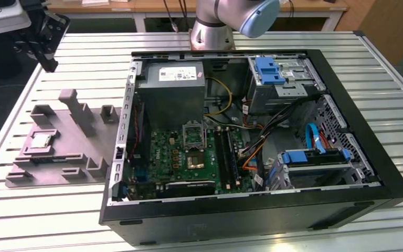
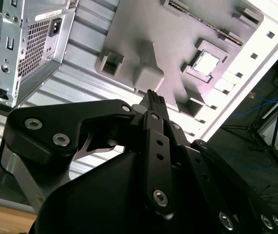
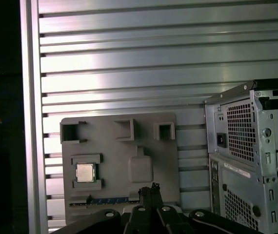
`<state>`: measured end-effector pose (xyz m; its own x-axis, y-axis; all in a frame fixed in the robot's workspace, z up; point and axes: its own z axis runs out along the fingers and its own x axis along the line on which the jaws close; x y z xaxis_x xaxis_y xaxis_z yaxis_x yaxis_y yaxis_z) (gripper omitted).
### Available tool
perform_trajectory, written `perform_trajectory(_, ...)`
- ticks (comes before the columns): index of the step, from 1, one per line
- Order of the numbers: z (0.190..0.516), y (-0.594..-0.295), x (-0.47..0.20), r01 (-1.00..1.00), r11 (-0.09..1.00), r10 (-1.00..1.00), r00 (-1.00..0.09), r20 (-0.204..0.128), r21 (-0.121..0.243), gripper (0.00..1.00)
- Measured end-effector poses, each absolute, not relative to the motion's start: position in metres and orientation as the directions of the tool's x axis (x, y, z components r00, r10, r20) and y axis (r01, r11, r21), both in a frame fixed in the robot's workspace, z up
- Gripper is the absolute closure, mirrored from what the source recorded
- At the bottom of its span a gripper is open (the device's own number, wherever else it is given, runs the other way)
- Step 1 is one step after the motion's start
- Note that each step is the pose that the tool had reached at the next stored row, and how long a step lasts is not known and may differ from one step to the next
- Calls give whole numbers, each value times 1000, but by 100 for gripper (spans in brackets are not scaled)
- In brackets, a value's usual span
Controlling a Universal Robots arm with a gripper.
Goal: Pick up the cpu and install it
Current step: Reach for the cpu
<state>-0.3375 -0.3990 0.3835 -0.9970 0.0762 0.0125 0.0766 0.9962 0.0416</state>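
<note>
The cpu (image 1: 42,139) is a small silvery square lying in a recess of a grey holder plate (image 1: 75,157) on the slatted table, at the exterior view's left of the open computer case. Both wrist views show the cpu (image 2: 205,63) (image 3: 85,172) in that recess. My gripper (image 1: 50,66) hangs high above the table behind the holder, well clear of the cpu. Its fingertips (image 2: 153,99) (image 3: 150,189) are pressed together with nothing between them. Inside the case, the motherboard's socket (image 1: 195,159) lies uncovered, with its silver frame (image 1: 193,131) hinged up.
The black case (image 1: 257,210) fills the table's middle and the exterior view's right, with a grey power supply (image 1: 173,89), blue drive brackets (image 1: 270,71) and cables inside. The holder plate has raised grey blocks (image 1: 75,107). The arm's base (image 1: 212,31) stands behind the case.
</note>
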Motion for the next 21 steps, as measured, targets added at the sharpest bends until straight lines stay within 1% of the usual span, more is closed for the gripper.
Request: perform_trajectory(21,381,-399,-358,77,996,76,-997,25,41,89)
